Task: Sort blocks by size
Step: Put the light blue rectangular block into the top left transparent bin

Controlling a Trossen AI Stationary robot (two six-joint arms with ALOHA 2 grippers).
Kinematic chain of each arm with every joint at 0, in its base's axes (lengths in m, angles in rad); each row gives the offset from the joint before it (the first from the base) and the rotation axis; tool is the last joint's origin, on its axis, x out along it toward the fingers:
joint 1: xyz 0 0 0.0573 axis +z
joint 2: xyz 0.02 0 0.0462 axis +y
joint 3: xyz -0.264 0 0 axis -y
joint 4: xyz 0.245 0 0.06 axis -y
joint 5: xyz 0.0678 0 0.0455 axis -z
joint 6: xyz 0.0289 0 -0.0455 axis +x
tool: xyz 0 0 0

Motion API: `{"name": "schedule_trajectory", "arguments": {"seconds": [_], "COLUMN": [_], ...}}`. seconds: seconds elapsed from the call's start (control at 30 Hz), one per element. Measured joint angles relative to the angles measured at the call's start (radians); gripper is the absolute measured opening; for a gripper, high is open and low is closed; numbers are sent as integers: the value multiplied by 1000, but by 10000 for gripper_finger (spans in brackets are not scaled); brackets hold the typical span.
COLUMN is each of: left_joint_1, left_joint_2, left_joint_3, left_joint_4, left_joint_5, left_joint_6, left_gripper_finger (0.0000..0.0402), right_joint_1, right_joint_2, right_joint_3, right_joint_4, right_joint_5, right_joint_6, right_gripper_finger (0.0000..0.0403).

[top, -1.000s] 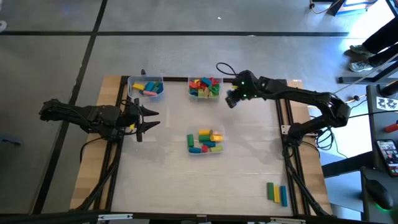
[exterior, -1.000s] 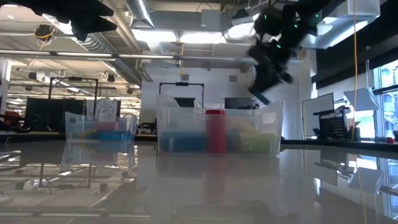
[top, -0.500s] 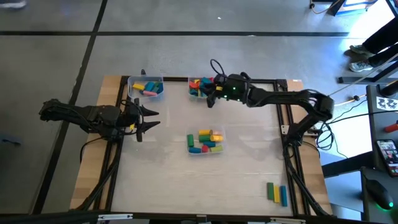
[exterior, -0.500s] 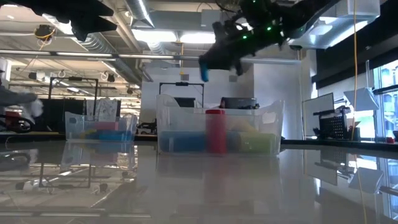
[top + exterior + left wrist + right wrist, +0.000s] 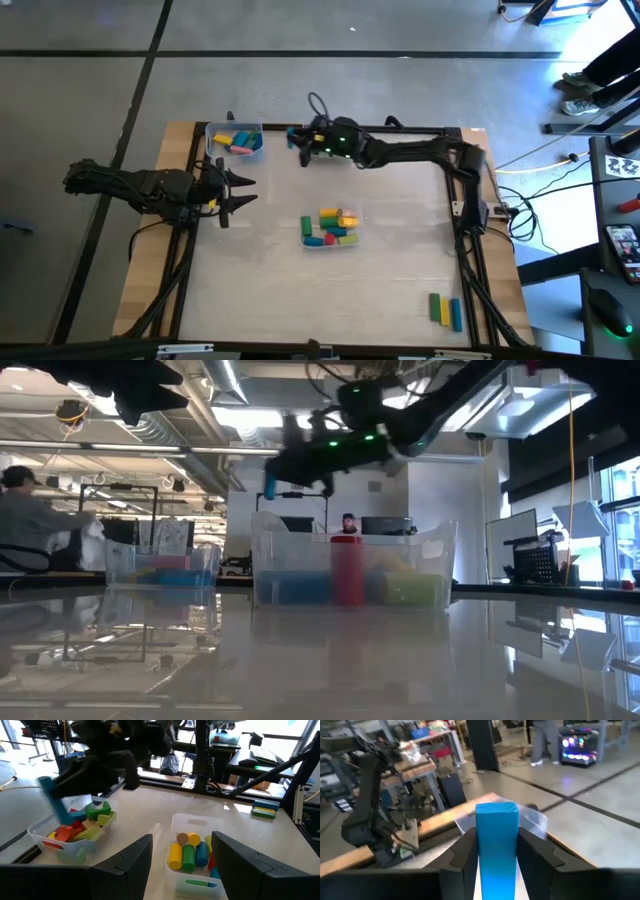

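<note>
High view: The right tool point(image 5: 297, 138) is reaching across the far edge of the surface point(image 5: 380, 300), between two far tubs. It is clamping a blue block point(image 5: 293, 134), which is showing only as a small blue patch here, so its long axis cannot be read. The arm is hiding the middle far tub almost entirely. The far left tub point(image 5: 234, 139) is holding blocks, and so is the centre tub point(image 5: 329, 228). Three loose blocks point(image 5: 445, 309) are lying side by side at the near right corner. The left tool point(image 5: 243, 191) is waiting over the left side, fingers apart, holding nothing.

Low view: The blue block point(image 5: 269, 486) is hanging high above the surface, long axis near upright, beside the dark blurred tool. A clear tub point(image 5: 352, 572) is standing in front with a red block point(image 5: 346, 570) upright inside.

Left wrist view: The block point(image 5: 55, 802) is appearing as a long tilted blue bar, hanging over the middle far tub point(image 5: 75, 834) that the high view is hiding.

Right wrist view: The block point(image 5: 496, 845) is sitting between both fingers point(image 5: 460, 852), its square end facing away; its lower part is cut off.
</note>
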Motion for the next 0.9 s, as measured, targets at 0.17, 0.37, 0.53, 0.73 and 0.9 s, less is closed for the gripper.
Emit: {"name": "schedule_trajectory", "arguments": {"seconds": [0.17, 0.37, 0.53, 0.73, 0.9], "left_joint_1": [0, 0, 0, 0, 0], "left_joint_2": [0, 0, 0, 0, 0], "left_joint_3": [0, 0, 0, 0, 0], "left_joint_4": [-1, -2, -1, -2, -4], "left_joint_5": [0, 0, 0, 0, 0], "left_joint_6": [1, 1, 4, 5, 7], "left_gripper_finger": [198, 198, 198, 198, 198], "right_joint_1": [7, 15, 25, 26, 26], "right_joint_2": [152, 317, 462, 615, 680], "right_joint_3": [204, 434, 627, 821, 873], "right_joint_4": [-2, -8, -6, -11, -36], "right_joint_5": [-5, 11, 20, 64, 99], "right_joint_6": [-9, -19, -22, -24, -19], "right_gripper_finger": [122, 122, 122, 122, 133]}}
